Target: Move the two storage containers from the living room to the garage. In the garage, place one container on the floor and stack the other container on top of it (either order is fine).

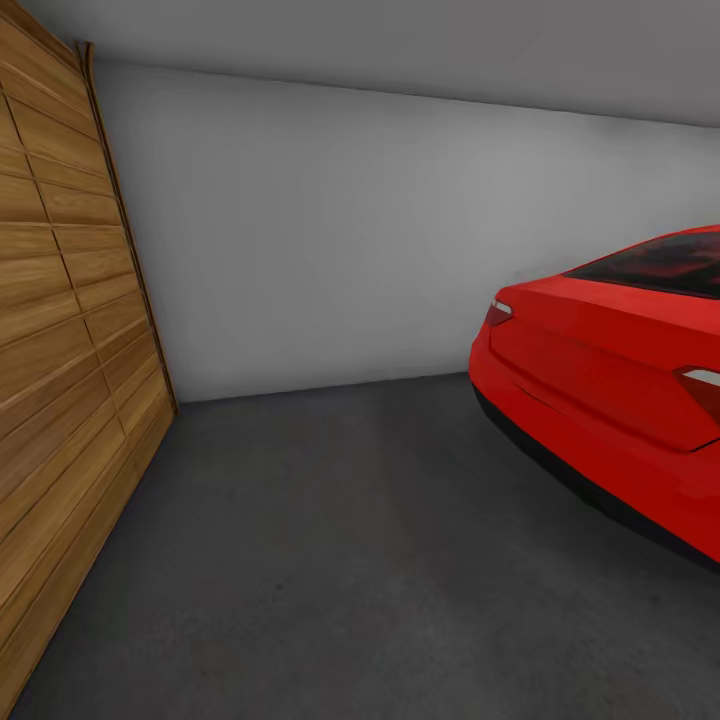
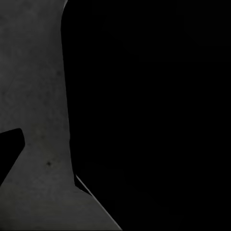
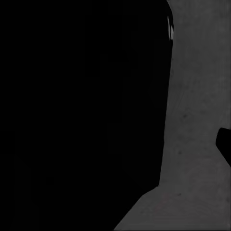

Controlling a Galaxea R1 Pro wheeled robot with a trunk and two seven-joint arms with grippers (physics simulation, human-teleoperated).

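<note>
Place: the garage, seen from the head camera. Dark grey concrete floor (image 1: 330,560) runs ahead to a plain white-grey wall (image 1: 330,230).
Door: a wooden slatted door (image 1: 60,370) closes off the left side and meets the wall in the far corner.
Car: a red car (image 1: 610,400) is parked at the right, its rear end toward the middle of the room, so the bare floor lies between it and the door.
Open strip: that strip reaches from the near edge up to the far wall; I judge it the likely spot for setting a box down, being flat and free of the car.
Containers: no orange-red box is visible in any view, so I cannot tell where either one is from here.
Left wrist: rough grey floor (image 2: 33,96) beside a large black mass (image 2: 154,110) that covers most of the view; I cannot tell what it is. A small dark wedge (image 2: 9,149) enters at one edge, perhaps part of the gripper.
Right wrist: much the same, grey floor (image 3: 197,96) along one side and a black mass (image 3: 82,110) over the rest.
Jaws: I cannot tell whether either pair is open, closed or gripping anything.
Why the cameras point so: both wrist cameras look at the floor, which suggests the arms hang low beside the body, a travelling posture.
Stage: a judgement only; the robot is in the right room, and no box on the floor is visible.
</note>
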